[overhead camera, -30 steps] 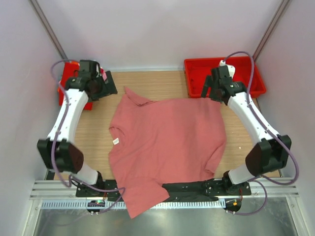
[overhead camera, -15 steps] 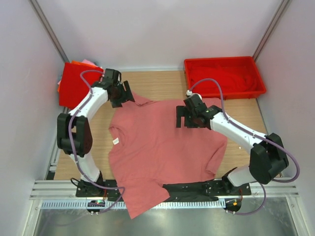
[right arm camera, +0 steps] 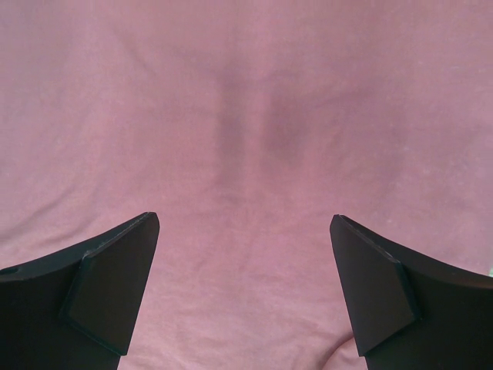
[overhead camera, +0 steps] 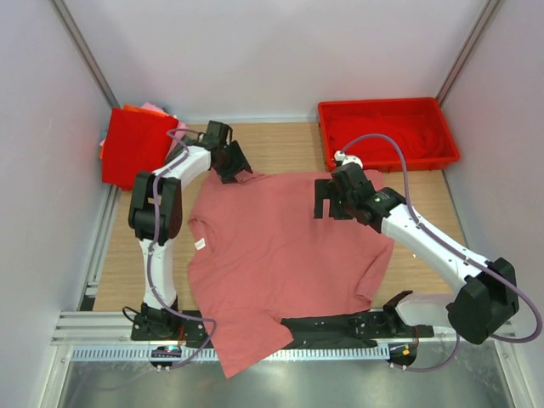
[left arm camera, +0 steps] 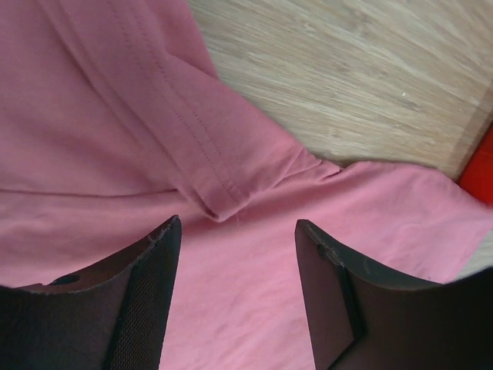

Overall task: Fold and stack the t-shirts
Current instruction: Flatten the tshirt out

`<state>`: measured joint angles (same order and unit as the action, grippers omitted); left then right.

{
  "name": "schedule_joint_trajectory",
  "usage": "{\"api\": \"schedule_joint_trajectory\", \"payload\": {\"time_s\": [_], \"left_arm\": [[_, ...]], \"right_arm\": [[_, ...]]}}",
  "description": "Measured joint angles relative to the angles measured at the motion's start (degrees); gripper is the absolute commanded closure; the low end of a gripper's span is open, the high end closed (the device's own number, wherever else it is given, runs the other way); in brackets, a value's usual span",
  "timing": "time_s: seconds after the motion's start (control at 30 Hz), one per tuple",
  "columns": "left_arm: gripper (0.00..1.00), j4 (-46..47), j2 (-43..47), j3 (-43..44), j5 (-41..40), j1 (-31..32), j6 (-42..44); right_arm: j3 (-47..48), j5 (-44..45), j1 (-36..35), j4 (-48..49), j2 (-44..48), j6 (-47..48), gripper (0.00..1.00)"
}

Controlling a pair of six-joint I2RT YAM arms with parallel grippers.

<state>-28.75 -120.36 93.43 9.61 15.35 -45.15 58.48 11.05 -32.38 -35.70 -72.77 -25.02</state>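
Observation:
A dusty salmon-pink t-shirt [overhead camera: 280, 255] lies spread flat on the wooden table, and its near sleeve hangs over the near edge. My left gripper [overhead camera: 231, 161] is open and empty, just above the shirt's far left sleeve. In the left wrist view [left arm camera: 236, 223] a folded sleeve hem [left arm camera: 202, 158] lies just ahead of the fingertips. My right gripper [overhead camera: 336, 197] is open and empty, low over the shirt's upper right part. The right wrist view [right arm camera: 244, 217] shows only flat pink cloth [right arm camera: 246, 116]. A stack of folded shirts [overhead camera: 132, 149], bright red on top, lies at the back left.
A rigid red tray [overhead camera: 324, 136] holding red cloth stands at the back right. Pink and orange edges [overhead camera: 157, 108] show behind the red stack. A white label [overhead camera: 201, 244] sits at the shirt's left edge. Bare wood [overhead camera: 280, 144] shows between the stack and the tray.
My left gripper has moved right from the red stack to over the shirt's far left sleeve. My right gripper has come from the tray onto the shirt's upper right part.

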Motion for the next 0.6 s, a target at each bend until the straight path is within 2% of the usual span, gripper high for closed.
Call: {"api": "schedule_joint_trajectory", "payload": {"time_s": [0.27,0.47,0.6], "left_arm": [[0.44,0.26,-3.72,1.31,-1.22,2.12,-2.58],[0.54,0.37,-4.33,2.99,-2.16,2.16,-2.99],[0.65,0.57,-5.97,4.28,-2.49,2.16,-3.26]], "right_arm": [[-1.31,1.07,0.00,-0.46,1.16,1.42,0.00],[-1.57,1.90,0.11,-0.72,1.16,2.78,0.00],[-2.12,2.36,0.37,-0.79,1.16,3.39,0.00]]}}
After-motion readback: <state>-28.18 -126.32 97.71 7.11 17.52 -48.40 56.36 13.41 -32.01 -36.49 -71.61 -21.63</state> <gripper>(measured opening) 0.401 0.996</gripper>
